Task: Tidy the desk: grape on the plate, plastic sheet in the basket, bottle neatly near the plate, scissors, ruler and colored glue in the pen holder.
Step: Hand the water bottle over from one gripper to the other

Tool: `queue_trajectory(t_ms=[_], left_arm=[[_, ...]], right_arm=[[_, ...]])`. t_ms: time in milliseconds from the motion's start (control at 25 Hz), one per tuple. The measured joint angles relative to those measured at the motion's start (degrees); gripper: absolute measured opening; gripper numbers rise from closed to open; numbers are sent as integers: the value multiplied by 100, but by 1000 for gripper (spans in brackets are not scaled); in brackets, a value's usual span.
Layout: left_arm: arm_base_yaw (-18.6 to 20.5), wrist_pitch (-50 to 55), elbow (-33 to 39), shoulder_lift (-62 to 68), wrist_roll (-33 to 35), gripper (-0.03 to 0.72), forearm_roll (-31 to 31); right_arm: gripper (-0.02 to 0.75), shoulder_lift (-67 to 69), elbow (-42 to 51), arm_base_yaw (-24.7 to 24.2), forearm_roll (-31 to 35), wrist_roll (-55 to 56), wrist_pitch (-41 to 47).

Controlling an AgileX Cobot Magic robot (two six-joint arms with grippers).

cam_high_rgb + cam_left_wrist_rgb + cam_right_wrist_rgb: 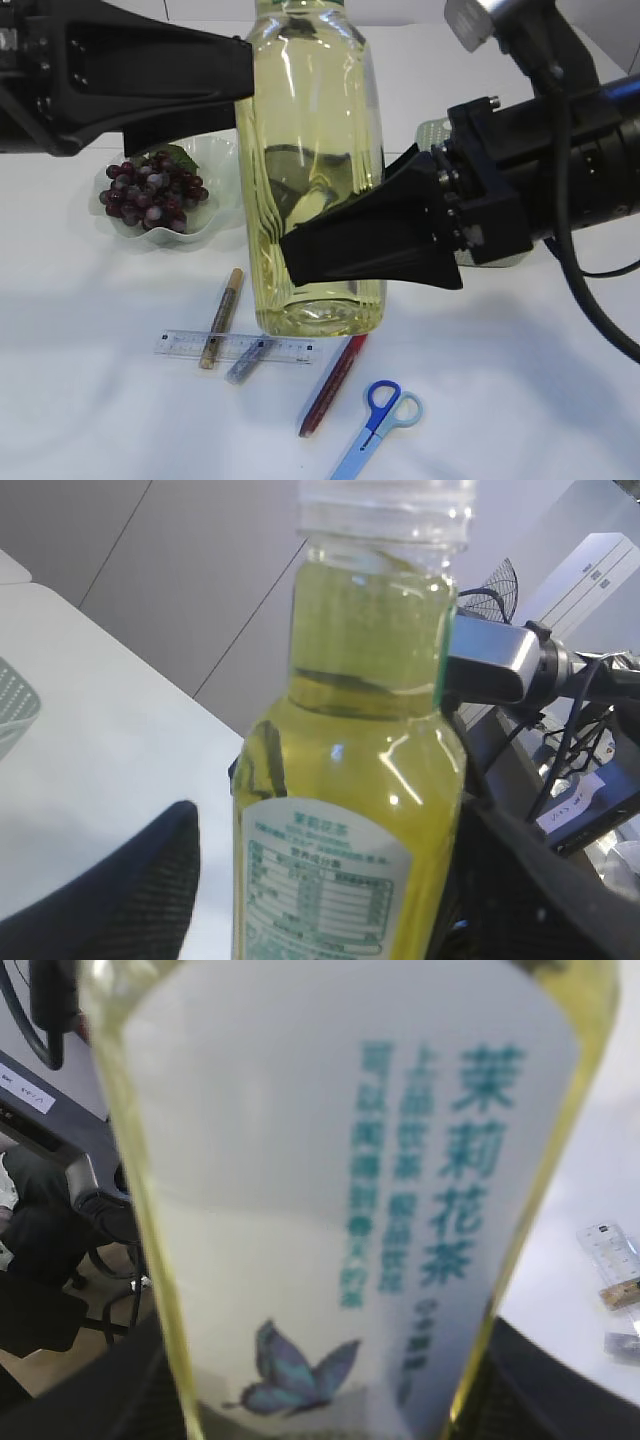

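Note:
A tall bottle (315,150) of yellow tea is held upright in the middle, its base well above the table. My right gripper (320,235) is shut on the bottle's lower body (330,1160), with a finger on each side of the label. My left gripper (255,75) is open around the bottle's upper part (350,810); its left finger (140,890) stands clear of the glass. Grapes (150,195) lie on the clear plate (215,160). Three glue pens, gold (222,317), silver (250,360) and red (333,385), lie near the scissors (380,415). Basket, pen holder and plastic sheet are not identifiable.
A pale translucent thing (432,132) shows behind my right arm. A meshed grey object (15,705) sits at the table's far edge in the left wrist view. Chairs and cables lie beyond the table.

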Motion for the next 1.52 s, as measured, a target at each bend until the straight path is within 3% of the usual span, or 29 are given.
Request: queue_trajectory(t_ms=[520, 920, 1520], left_arm=[[-269, 104, -12, 332, 67, 585, -53], [-598, 196, -441, 774, 177, 587, -18], [-730, 184, -513, 911, 405, 564, -170]], right_arm=[[470, 39, 0, 0, -1, 40, 101], [470, 39, 0, -22, -9, 75, 114], [470, 39, 0, -44, -9, 85, 114]])
